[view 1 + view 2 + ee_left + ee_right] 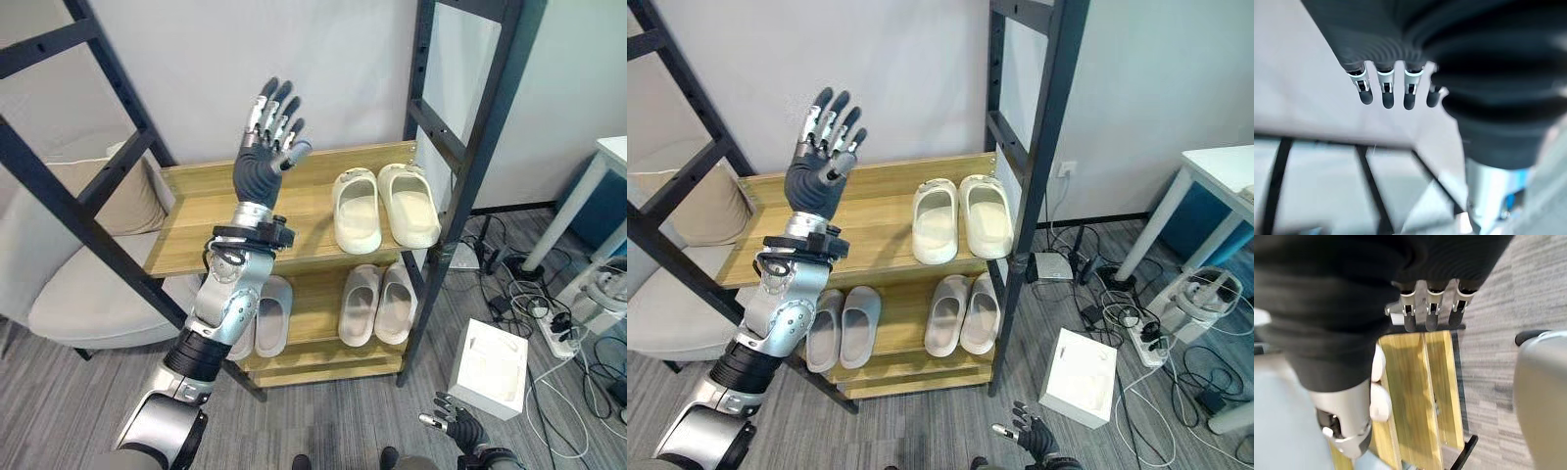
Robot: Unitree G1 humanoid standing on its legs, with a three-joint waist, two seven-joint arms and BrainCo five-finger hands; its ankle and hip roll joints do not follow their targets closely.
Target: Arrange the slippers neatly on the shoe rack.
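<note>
A wooden shoe rack (pixel 196 230) stands between dark metal uprights. A cream pair of slippers (pixel 384 206) lies side by side on the right of its upper shelf. On the lower shelf a grey pair (pixel 378 304) lies to the right and another grey pair (pixel 843 327) to the left, partly behind my left arm. My left hand (pixel 266 147) is raised high above the upper shelf's left half, fingers straight and spread, holding nothing. My right hand (pixel 457 424) hangs low near the floor in front of the rack, fingers relaxed and empty.
A beige cushioned chair (pixel 83 294) sits left of the rack. A white box (pixel 490 367) lies on the grey floor at the right, beside a power strip and tangled cables (pixel 549 313). A white table leg (pixel 578 206) stands far right.
</note>
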